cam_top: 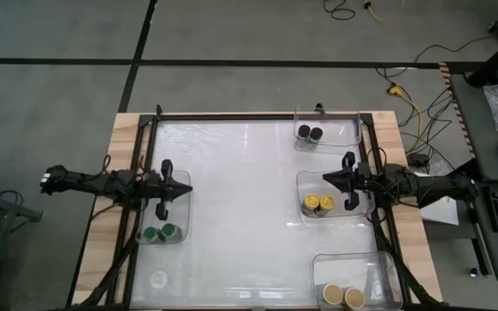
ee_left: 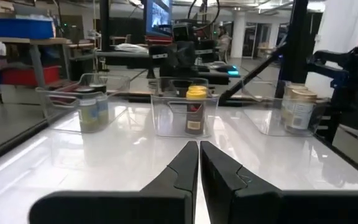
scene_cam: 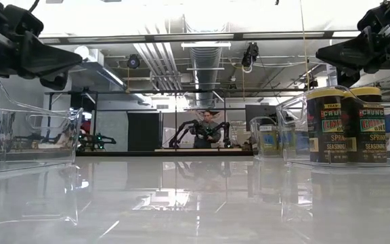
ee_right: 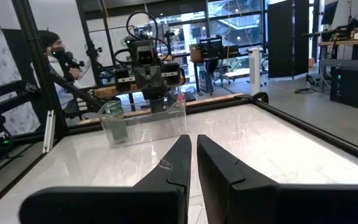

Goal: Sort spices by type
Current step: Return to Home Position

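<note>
Left gripper (cam_top: 182,185) and right gripper (cam_top: 325,178), fingers closed on nothing, hang over opposite tabletop (cam_top: 240,199) edges
Clear plastic rectangular bins (cam_top: 353,130) hold small round jars in pairs: green-lidded jars (cam_top: 160,232) at the left edge near the left gripper, yellow-lidded jars (cam_top: 317,204) at the right edge just beside the right gripper, black-lidded jars (cam_top: 309,133) at the back right corner, tan-lidded jars (cam_top: 343,296) at the front right corner; open room lies across the tabletop's middle

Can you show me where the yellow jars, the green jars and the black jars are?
yellow jars (cam_top: 310,204): high view, left jar's lid.
green jars (cam_top: 169,231): high view, right jar's lid.
black jars (cam_top: 303,132): high view, left jar's lid.
</note>
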You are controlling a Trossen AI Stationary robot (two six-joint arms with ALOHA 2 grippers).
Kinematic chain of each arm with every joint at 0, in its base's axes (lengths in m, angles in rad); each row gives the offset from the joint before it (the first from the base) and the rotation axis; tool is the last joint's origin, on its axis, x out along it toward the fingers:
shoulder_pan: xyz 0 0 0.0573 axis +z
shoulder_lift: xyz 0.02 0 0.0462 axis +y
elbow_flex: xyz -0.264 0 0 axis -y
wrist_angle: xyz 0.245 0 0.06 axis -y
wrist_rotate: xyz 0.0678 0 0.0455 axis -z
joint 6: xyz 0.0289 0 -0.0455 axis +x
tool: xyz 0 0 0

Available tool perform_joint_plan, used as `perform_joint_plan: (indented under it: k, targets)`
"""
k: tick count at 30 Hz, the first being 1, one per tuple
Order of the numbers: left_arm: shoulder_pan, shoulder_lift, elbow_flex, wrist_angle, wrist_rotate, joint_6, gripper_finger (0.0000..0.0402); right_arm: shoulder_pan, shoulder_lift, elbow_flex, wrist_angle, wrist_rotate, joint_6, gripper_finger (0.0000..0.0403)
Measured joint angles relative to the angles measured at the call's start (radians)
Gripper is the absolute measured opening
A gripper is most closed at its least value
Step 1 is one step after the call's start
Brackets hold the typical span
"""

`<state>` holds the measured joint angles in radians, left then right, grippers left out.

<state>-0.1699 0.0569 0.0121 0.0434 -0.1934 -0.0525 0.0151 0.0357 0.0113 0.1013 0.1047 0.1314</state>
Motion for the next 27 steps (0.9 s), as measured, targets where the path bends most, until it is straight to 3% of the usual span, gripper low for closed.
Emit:
perform_joint_plan:
  k: [27]
  targets:
    - [0.000,0.020,0.000,0.008,-0.009,0.014,0.0001,0.000,0.000,0.000,0.000,0.000,0.000,0.0018]
